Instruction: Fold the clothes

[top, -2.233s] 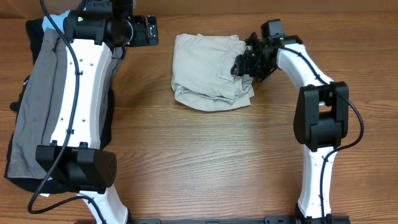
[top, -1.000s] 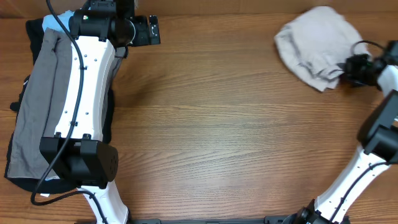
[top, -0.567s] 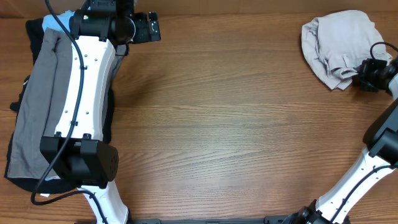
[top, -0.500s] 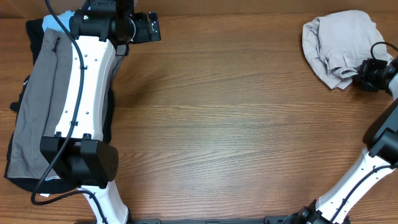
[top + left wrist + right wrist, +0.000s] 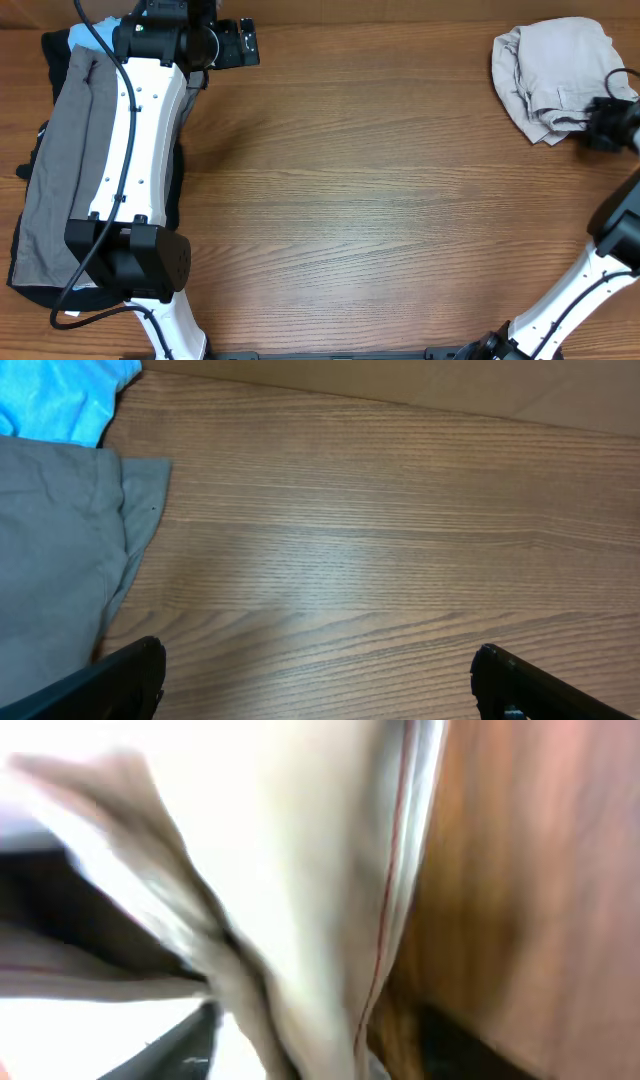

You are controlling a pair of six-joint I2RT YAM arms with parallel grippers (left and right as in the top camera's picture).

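The beige shorts [image 5: 555, 65] lie bunched and wrinkled at the table's far right back corner. My right gripper [image 5: 603, 124] is at their lower right edge. In the right wrist view, which is blurred, beige cloth [image 5: 300, 900] fills the space between the two dark fingers [image 5: 320, 1045], but the gripper is partly open and opening. My left gripper [image 5: 238, 46] is at the back left, far from the shorts. It is open and empty over bare wood in the left wrist view [image 5: 318, 680].
A grey garment [image 5: 55, 170] lies on dark cloth along the left edge, under my left arm, and shows in the left wrist view [image 5: 55, 550]. A light-blue garment [image 5: 60, 395] sits behind it. The wooden table [image 5: 350, 200] spans the middle.
My right gripper has dragged the beige shorts from the back middle of the table to the far right back corner. Over the last half second they only crept right. The left arm stayed still.
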